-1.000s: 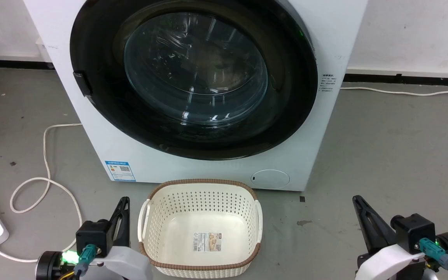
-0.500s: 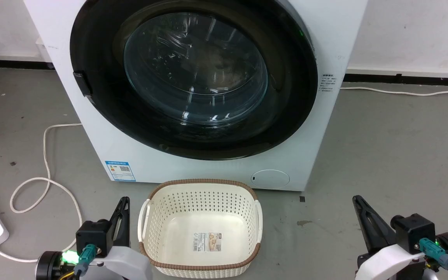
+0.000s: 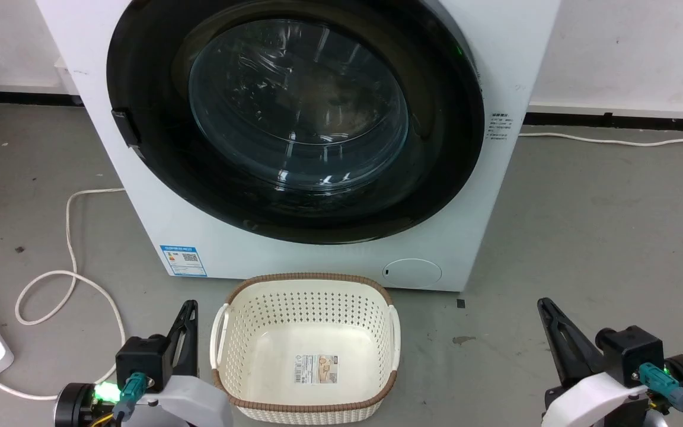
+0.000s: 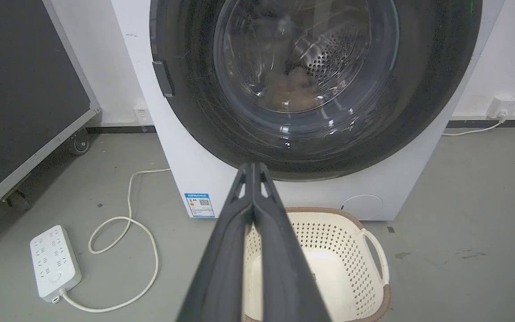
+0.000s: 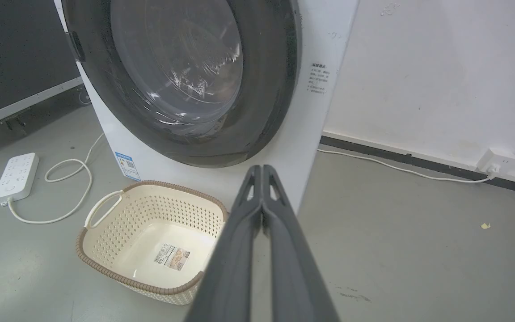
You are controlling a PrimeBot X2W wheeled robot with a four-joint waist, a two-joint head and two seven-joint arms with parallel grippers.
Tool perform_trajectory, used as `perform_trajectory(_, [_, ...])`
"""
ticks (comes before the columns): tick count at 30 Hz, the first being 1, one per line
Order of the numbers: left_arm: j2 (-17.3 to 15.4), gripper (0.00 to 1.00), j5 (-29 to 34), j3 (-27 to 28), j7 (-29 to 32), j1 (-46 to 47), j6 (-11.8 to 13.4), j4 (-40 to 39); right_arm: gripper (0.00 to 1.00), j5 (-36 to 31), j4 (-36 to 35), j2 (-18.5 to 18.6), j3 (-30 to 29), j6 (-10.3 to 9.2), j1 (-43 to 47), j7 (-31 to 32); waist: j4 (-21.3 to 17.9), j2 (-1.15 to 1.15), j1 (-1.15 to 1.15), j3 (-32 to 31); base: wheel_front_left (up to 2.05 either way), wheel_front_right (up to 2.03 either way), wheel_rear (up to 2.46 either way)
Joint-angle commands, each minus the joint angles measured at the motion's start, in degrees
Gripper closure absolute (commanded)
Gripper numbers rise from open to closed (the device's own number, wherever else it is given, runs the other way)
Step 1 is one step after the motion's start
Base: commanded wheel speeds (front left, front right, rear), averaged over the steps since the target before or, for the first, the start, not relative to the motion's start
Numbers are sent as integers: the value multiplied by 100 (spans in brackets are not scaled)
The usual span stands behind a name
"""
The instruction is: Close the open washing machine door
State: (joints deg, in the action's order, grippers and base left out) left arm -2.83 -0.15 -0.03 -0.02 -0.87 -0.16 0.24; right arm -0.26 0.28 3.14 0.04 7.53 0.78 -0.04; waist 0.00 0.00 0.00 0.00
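**Head view, with both wrist views.** The washing machine door [image 3: 297,112] stands at the far centre. Its black rim lies flush against the white washer front [image 3: 158,219], and it appears shut. Over the last second nothing shifts: the door, the left gripper [image 3: 190,309] and the right gripper [image 3: 545,307] hold the same places. Each gripper rests low and near, well apart from the door, with its fingers pressed together on nothing. They flank a basket [image 3: 306,277]. Judged from this stillness, the closing looks complete.

Black-rimmed washing machine door [image 3: 297,107]; cream perforated basket [image 3: 306,308]
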Motion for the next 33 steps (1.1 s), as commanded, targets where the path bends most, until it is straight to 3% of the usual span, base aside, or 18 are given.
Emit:
perform_trajectory(1, [-5,100,15,3,2,87,16,-24,100,26,-28,-26,-4,-4,-78,4,0,0,0,0,0,0,0])
perform_trajectory(33, [-5,100,15,3,2,87,16,-24,100,26,-28,-26,-4,-4,-78,4,0,0,0,0,0,0,0])
